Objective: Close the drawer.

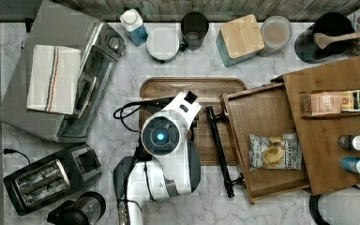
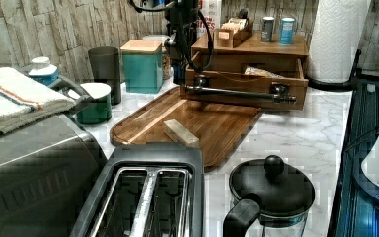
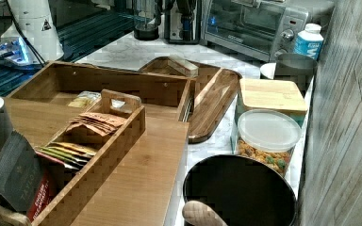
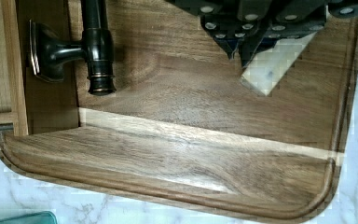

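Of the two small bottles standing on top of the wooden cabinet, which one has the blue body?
The blue bottle is the one nearer the top view's bottom edge; the dark bottle stands beside it, closer to the packet holder.

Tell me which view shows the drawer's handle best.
The left view: the whole handle runs unobstructed across the drawer front. The top view shows it lengthwise from above; the wrist view, one end; the right view, hardly any.

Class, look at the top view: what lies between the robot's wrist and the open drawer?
In the top view, the drawer's black bar handle lies between them, above the wooden tray.
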